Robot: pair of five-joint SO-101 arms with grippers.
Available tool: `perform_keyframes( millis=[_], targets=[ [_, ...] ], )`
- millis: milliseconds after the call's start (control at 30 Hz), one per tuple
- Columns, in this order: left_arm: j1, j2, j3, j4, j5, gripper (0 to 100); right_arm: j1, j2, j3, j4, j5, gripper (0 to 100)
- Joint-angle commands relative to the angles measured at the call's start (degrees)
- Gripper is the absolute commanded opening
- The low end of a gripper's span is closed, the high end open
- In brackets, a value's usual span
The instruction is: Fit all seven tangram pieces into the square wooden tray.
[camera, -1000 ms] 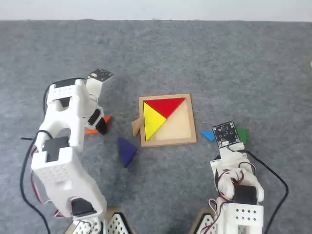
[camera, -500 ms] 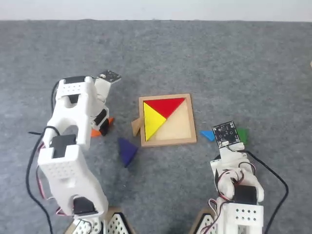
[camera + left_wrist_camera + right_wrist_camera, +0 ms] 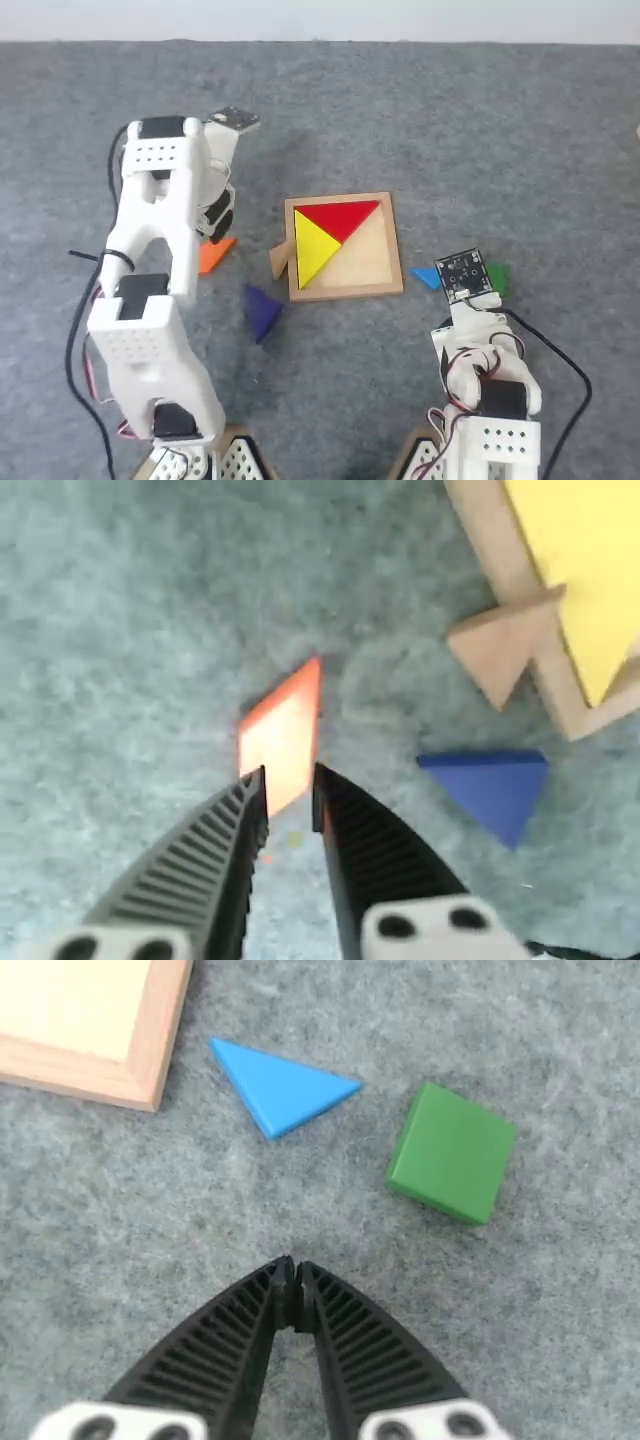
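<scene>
The wooden tray [image 3: 345, 291] sits mid-way on the grey mat [image 3: 480, 130], with the red triangle [image 3: 340, 217] and the yellow triangle [image 3: 313, 250] laid in its upper-left half. The other five pieces are outside it. The left pincer [image 3: 288, 772] hangs over the orange piece [image 3: 281, 742], which lies flat on the mat left of the tray. Its jaws stand a narrow gap apart with nothing in them. This pick looks like the step in hand: open wider, drop straight down astride the piece's narrow width, and close square so it doesn't twist. The right pincer [image 3: 292, 1265] is closed on nothing near the light blue triangle [image 3: 280, 1093] and the green square [image 3: 452, 1152]. Steer clear of the tan triangle [image 3: 279, 259] at the tray's left rim.
</scene>
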Motion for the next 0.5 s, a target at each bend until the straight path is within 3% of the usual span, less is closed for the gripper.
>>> perform_keyframes(
  millis=[0, 100, 467],
  targets=[
    [-0.97, -0.18, -1.10, -0.79, 0.53, 13, -0.13, -0.66, 0.88, 0.13, 0.53, 0.8],
    [-1.58, -0.18, 2.24, -3.87, 0.26, 19, -0.13, -0.66, 0.88, 0.13, 0.53, 0.8],
    [-2.02, 1.49, 12.26, -16.26, 0.00, 19, -0.13, -0.66, 0.88, 0.13, 0.53, 0.8]
  ],
)
